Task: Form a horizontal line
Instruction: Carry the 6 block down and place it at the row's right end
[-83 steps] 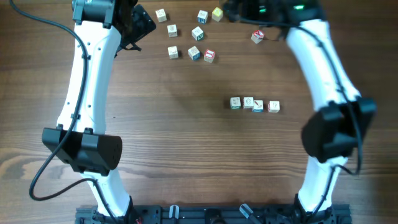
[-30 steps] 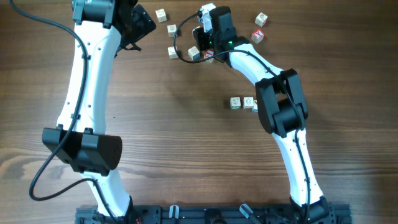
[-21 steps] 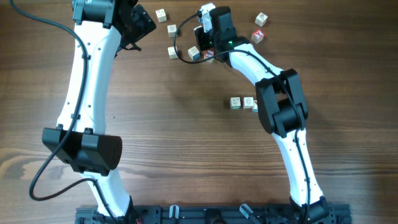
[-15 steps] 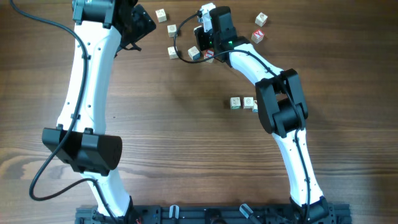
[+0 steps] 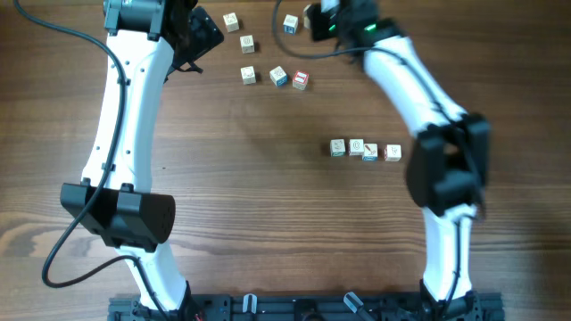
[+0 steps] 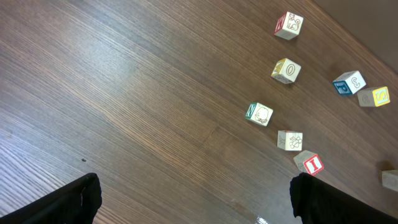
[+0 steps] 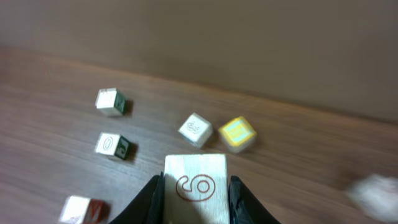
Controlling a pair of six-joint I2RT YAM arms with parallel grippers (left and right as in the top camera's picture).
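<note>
The horizontal line (image 5: pixel 364 150) is a row of four small pale cubes lying mid-table, right of centre. Neither gripper is near it. My right gripper (image 7: pixel 195 194) is shut on a pale cube (image 7: pixel 195 185) printed with a red curled mark, held above the wood. In the overhead view this gripper (image 5: pixel 327 20) hangs at the far edge, beside a yellow cube (image 5: pixel 311 20), and its own cube is partly hidden. My left gripper (image 5: pixel 203 34) stands wide open at the far left with nothing between its fingers (image 6: pixel 79 200).
Loose cubes lie scattered at the far side: two whitish ones (image 5: pixel 231 21) (image 5: pixel 247 43), a row of three (image 5: pixel 249 75) (image 5: pixel 279 77) (image 5: pixel 301 80), and a blue-marked one (image 5: pixel 291 24). The right arm (image 5: pixel 419 89) crosses the far right. The left arm (image 5: pixel 125 116) runs down the left.
My right arm has swung up and to the right, away from the loose cubes, carrying one cube off the table. The right end of the row is uncovered. The left arm has not moved.
</note>
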